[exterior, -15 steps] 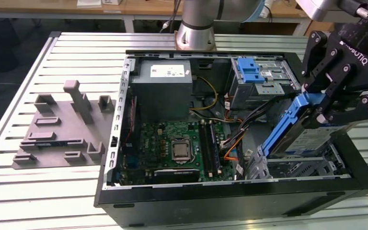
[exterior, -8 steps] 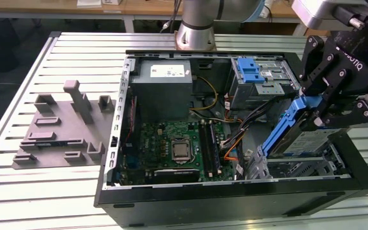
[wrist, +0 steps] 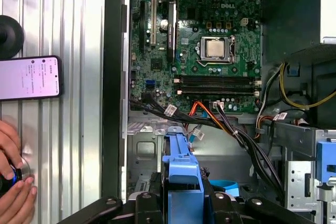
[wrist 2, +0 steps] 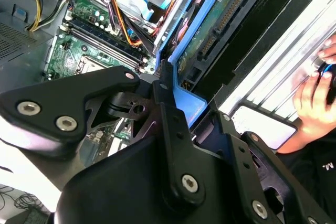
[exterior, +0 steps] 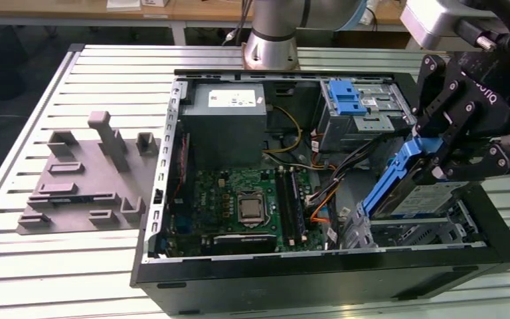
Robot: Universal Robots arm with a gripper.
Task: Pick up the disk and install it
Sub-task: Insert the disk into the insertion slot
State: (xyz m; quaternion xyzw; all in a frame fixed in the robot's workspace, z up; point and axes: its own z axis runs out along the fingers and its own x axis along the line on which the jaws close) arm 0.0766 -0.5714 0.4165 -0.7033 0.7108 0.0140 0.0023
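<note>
Disk is in the gripper, with the fingers around the upper end of its blue carrier. The drive hangs steeply tilted over the corner of the open PC case on the exterior view's right. Its lower end sits at the mouth of the metal drive bay. Can't tell whether it's touching the bay's rails or just clear of them. Not seated, so install looks roughly midway.

The second wrist view shows the board side, with the connector edge facing up, on the side near the gripper.

My read on doing this step well:
- Match the carrier's tilt to the bay's slide axis before any push. Going in skewed will likely jam the plastic rails.
- The cable bundle runs just beside the carrier's inner edge, between bay and motherboard. That's a snag risk, so keep the drive biased toward the case wall.
- The grip is on the plastic frame, not the metal body, so expect some flex. Slow, low-force travel, and stop on resistance.
- The blue bracket on the upper cage is well apart and not involved.

A person's hand and a phone are on the table outside the case wall, away from the bay.
</note>
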